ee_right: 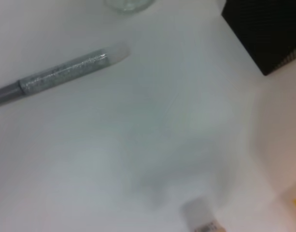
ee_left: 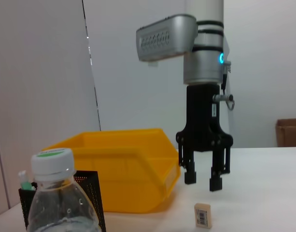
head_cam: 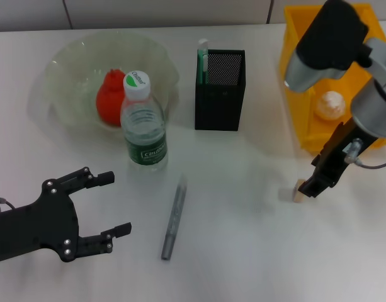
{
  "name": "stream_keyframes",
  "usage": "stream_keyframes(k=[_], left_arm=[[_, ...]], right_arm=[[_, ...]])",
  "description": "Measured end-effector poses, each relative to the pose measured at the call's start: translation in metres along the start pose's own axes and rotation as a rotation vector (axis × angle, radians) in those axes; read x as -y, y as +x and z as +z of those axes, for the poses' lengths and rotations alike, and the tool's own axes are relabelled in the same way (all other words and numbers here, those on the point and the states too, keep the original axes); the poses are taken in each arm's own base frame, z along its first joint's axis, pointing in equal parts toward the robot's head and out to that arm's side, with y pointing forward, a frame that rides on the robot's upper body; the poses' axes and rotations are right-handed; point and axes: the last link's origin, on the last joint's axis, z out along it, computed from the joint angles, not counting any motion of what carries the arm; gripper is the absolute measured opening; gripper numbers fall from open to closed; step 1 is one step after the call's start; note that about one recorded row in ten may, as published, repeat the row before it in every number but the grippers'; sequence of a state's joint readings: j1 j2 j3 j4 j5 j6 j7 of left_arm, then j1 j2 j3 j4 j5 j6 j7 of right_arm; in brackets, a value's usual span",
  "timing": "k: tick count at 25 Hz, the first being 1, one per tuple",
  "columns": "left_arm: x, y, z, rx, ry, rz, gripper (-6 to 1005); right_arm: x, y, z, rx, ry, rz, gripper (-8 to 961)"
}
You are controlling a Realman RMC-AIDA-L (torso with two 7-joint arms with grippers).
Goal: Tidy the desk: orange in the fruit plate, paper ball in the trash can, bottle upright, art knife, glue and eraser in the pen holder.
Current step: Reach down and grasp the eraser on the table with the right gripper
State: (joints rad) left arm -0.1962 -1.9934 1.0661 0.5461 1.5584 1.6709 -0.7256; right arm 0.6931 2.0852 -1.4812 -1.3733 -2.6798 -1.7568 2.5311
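A small eraser (head_cam: 298, 190) stands on the white desk at the right. My right gripper (head_cam: 313, 182) hangs open just above it; the left wrist view shows the gripper (ee_left: 203, 182) a little above the eraser (ee_left: 203, 215), not touching. A grey glitter glue stick (head_cam: 174, 217) lies mid-desk. The bottle (head_cam: 143, 123) stands upright. The orange (head_cam: 109, 99) sits in the clear fruit plate (head_cam: 67, 63). A green-tipped tool (head_cam: 203, 60) stands in the black mesh pen holder (head_cam: 220, 94). The paper ball (head_cam: 331, 105) lies in the yellow bin (head_cam: 293, 75). My left gripper (head_cam: 115, 204) is open and empty at the front left.
The right wrist view shows the glue stick (ee_right: 61, 75), the eraser (ee_right: 201, 218) and a corner of the pen holder (ee_right: 268, 34). The yellow bin stands close behind my right arm.
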Motion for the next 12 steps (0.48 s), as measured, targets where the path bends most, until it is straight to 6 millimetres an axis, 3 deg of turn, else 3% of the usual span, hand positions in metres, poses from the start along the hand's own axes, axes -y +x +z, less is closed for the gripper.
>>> stream_keyframes(k=[12], left_arm=[[-0.002, 0.000, 0.001, -0.005, -0.001, -0.003, 821]], right_arm=[[-0.002, -0.010, 0.027, -0.041, 0.006, -0.025, 581]])
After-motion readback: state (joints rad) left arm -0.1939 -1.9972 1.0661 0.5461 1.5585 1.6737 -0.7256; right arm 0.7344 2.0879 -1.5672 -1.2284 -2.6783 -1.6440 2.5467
